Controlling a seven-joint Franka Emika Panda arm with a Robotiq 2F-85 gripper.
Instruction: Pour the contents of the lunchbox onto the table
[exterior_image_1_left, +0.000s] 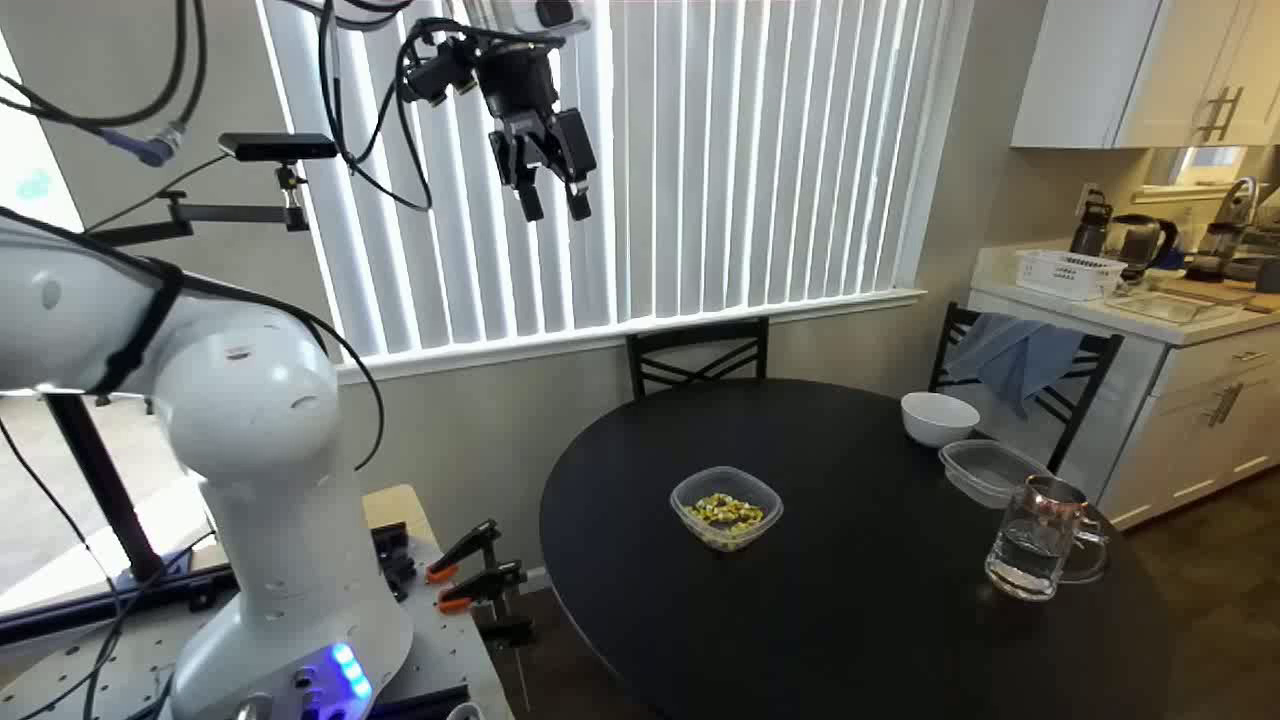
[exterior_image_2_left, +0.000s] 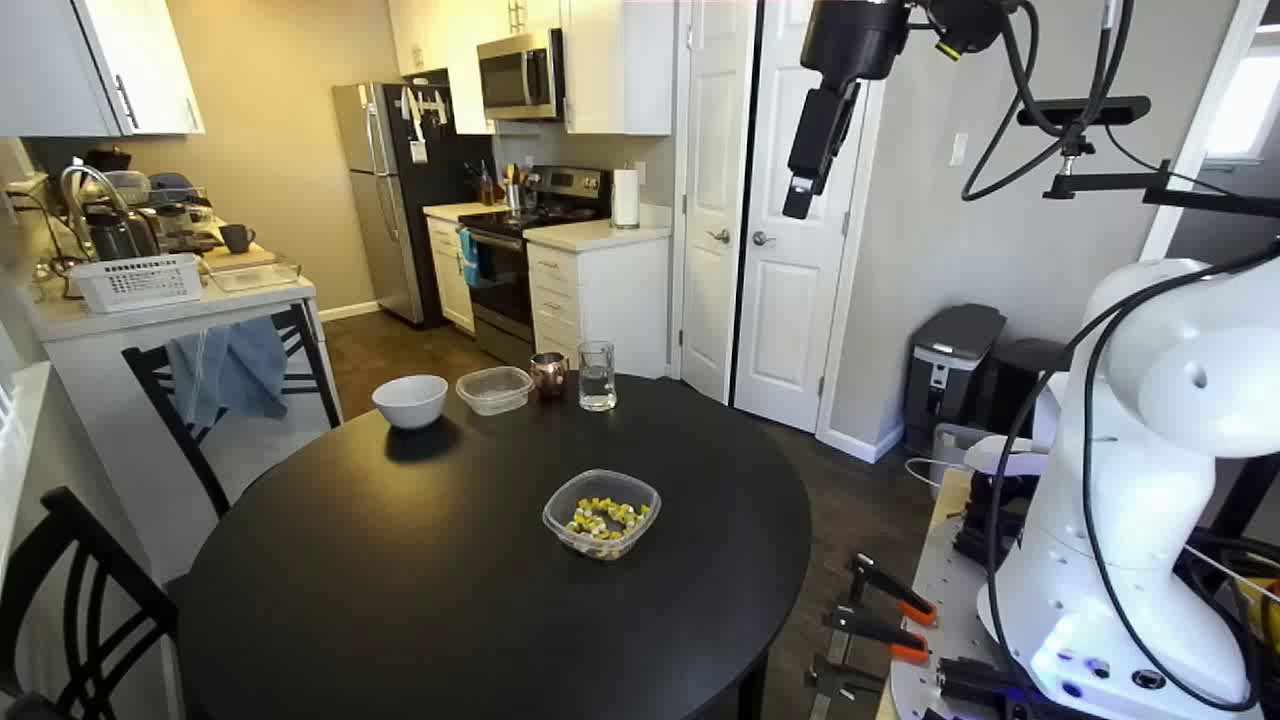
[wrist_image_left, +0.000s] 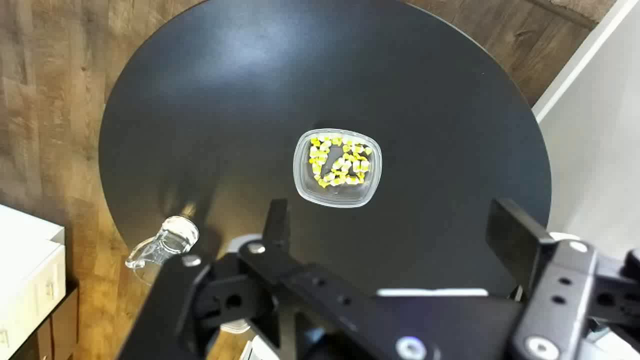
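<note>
Pre-grip stage, I judge. My pincer (exterior_image_1_left: 556, 206) stands wide, empty. Next: descend, grip the lunchbox (wrist_image_left: 336, 193) before any tipping.

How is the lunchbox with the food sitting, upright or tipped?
Upright: in both exterior views the lunchbox rests base-down on the table, open top facing up, yellow-and-white pieces inside.

No legible text, labels, numbers, or signs
</note>
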